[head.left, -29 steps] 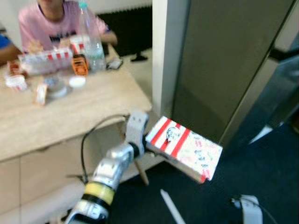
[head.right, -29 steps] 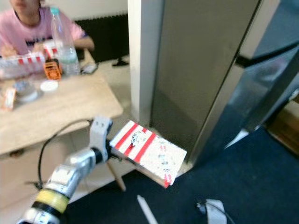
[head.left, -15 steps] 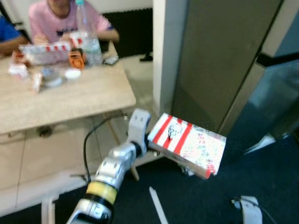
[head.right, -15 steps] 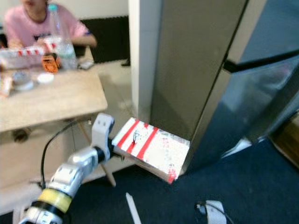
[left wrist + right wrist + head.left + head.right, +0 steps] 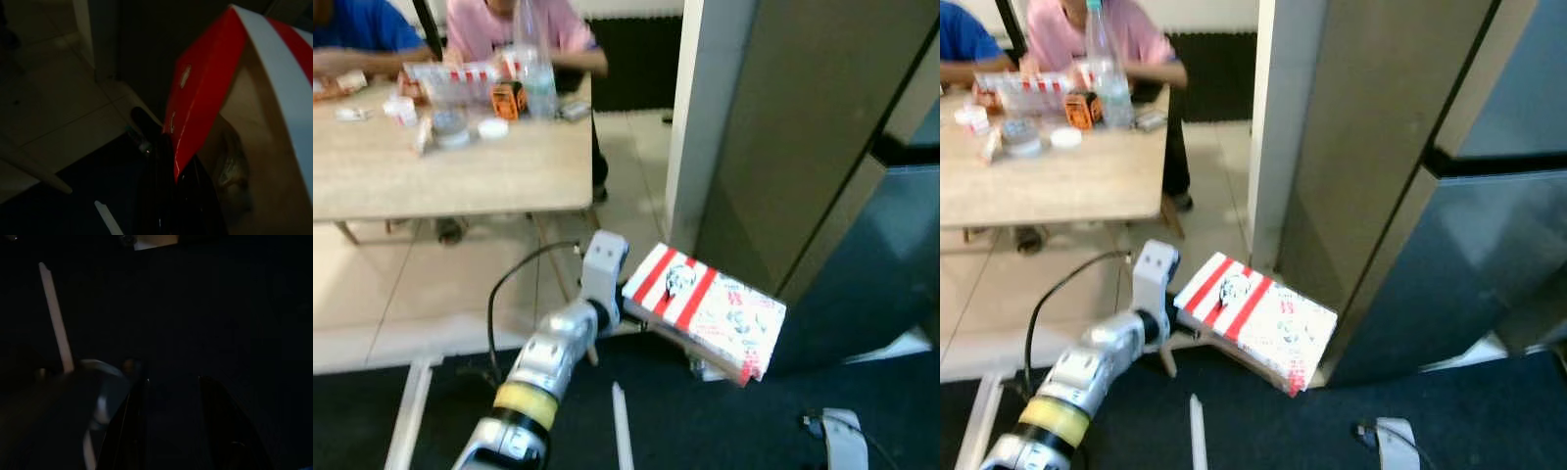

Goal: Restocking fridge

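Observation:
A flat red-and-white striped food box is held out level above the floor, my left gripper shut on its near edge. In the left wrist view the box lies tilted over a black finger. Just beyond the box stands the tall grey fridge, its darker door shut. My right arm is moving at the lower right. In the dark right wrist view its fingers stand apart with nothing between them.
A white pillar adjoins the fridge's left side. To the left is a wooden table with a bottle and food containers, and two seated people behind it. A white strip lies on the dark floor mat below the box.
The camera has swung, so the table now sits higher in view and more of the tiled floor shows. The box stays in my left gripper at about the same height near the fridge.

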Controlling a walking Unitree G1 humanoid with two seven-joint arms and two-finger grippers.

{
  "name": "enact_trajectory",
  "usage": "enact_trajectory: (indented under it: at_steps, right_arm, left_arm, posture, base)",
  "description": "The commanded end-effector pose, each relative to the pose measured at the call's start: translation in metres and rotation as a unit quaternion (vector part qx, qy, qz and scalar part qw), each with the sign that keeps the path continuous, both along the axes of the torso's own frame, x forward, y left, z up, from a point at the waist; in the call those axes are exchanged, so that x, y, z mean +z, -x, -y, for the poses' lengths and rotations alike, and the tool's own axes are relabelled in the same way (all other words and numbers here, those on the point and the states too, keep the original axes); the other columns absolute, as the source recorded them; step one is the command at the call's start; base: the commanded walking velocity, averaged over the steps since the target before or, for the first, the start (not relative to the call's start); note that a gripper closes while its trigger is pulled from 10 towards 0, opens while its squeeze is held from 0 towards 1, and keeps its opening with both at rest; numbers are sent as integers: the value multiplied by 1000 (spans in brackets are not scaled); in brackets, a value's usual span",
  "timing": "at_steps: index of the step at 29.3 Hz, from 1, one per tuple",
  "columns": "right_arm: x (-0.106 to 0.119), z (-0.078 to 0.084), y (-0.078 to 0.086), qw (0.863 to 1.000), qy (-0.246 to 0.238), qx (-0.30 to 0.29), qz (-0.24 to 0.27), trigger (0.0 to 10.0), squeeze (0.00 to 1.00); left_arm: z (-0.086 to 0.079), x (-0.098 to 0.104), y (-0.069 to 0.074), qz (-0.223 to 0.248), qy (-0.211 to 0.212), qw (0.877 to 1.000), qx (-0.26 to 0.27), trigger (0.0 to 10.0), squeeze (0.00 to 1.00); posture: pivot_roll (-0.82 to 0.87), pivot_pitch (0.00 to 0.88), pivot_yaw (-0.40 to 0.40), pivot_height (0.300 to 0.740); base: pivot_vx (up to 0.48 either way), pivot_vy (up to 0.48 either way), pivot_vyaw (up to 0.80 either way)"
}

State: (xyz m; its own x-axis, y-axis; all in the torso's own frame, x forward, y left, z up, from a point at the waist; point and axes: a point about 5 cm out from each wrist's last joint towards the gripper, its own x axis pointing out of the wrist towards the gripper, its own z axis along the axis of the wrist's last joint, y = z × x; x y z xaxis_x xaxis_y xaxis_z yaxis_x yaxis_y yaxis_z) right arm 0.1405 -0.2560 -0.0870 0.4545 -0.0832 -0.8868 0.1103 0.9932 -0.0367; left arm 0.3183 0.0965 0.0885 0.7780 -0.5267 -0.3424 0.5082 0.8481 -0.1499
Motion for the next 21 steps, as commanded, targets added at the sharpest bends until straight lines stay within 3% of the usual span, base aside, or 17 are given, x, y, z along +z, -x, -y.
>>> enact_trajectory:
  at_steps: [1, 21]
  right_arm:
    - [1, 3, 0, 1000, 5, -3, 1, 10000, 0]
    - [-1, 0, 4, 1000, -2, -9, -1, 10000, 0]
  left_arm:
    - [1, -2, 0, -3, -7, 1000, -5, 10000, 0]
    - [-15, 1, -5, 7, -11, 1000, 15, 10000, 0]
  posture:
    - [-56, 19, 14, 740]
    - [-52, 33, 17, 740]
  base:
    - [0, 0, 0]
    - [0, 0, 0]
